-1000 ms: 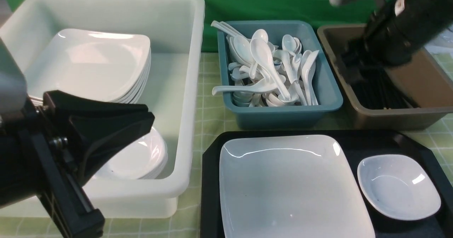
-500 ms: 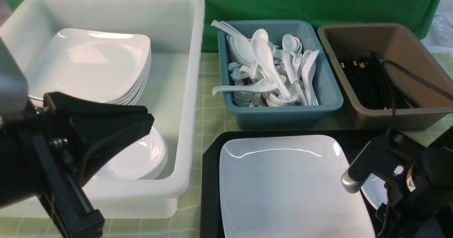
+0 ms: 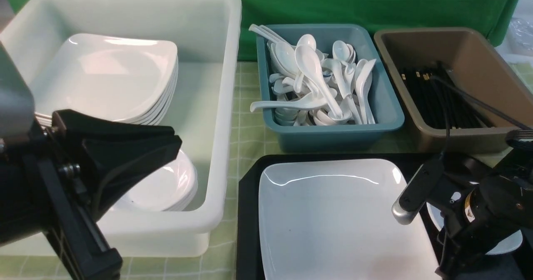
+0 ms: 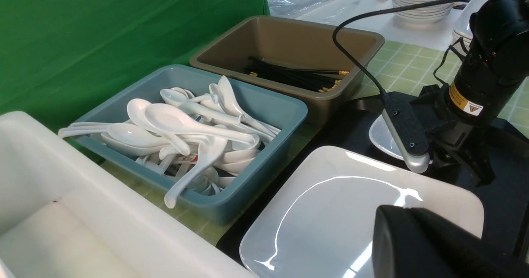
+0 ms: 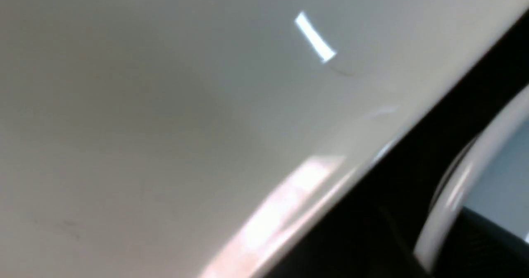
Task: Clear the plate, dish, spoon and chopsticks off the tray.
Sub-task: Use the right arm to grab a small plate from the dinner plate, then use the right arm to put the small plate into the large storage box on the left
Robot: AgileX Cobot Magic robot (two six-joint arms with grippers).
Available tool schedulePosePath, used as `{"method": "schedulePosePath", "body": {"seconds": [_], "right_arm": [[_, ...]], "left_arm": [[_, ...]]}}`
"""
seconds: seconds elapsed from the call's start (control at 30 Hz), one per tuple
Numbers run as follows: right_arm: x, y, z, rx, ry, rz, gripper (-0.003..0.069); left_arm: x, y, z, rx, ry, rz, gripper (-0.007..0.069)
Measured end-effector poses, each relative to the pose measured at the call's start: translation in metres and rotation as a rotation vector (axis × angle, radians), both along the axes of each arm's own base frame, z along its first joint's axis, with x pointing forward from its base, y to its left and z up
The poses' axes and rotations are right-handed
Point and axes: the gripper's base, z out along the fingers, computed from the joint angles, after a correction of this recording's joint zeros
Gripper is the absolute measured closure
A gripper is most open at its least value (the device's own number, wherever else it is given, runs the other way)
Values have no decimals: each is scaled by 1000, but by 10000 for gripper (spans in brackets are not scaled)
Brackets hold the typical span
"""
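The large white plate [image 3: 333,217] lies on the black tray [image 3: 247,196]. The small white dish [image 3: 506,242] sits to its right on the tray, mostly hidden by my right arm. My right gripper [image 3: 452,263] points down at the dish's near-left edge. The left wrist view shows it [image 4: 465,168] over the dish [image 4: 382,135], its jaws unclear. The blurred right wrist view shows the plate [image 5: 165,104], a tray strip [image 5: 392,195] and the dish rim [image 5: 454,195]. My left gripper [image 3: 177,140] is shut and empty beside the white tub. No spoon or chopsticks show on the tray.
A white tub [image 3: 225,105] at left holds stacked plates [image 3: 108,76] and dishes [image 3: 166,184]. A teal bin [image 3: 387,117] holds several white spoons [image 3: 312,80]. A brown bin [image 3: 479,55] holds black chopsticks [image 3: 437,92]. A cable [image 3: 479,101] crosses the brown bin.
My right arm has come away from the brown bin and dropped onto the tray over the dish, hiding most of it. The left arm has not moved.
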Motion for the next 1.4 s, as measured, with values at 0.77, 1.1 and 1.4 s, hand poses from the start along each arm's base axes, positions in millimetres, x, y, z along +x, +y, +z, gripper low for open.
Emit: {"method": "schedulePosePath", "body": {"seconds": [0.77, 1.1, 1.4], "right_arm": [[-16, 262, 217, 526, -416, 573, 596], [43, 362, 97, 341, -282, 620, 592], [44, 367, 80, 322, -233, 608, 372]], "left_arm": [[-77, 97, 19, 4, 26, 393, 603], [-87, 103, 14, 5, 53, 390, 603], [-88, 101, 14, 9, 49, 366, 603]]}}
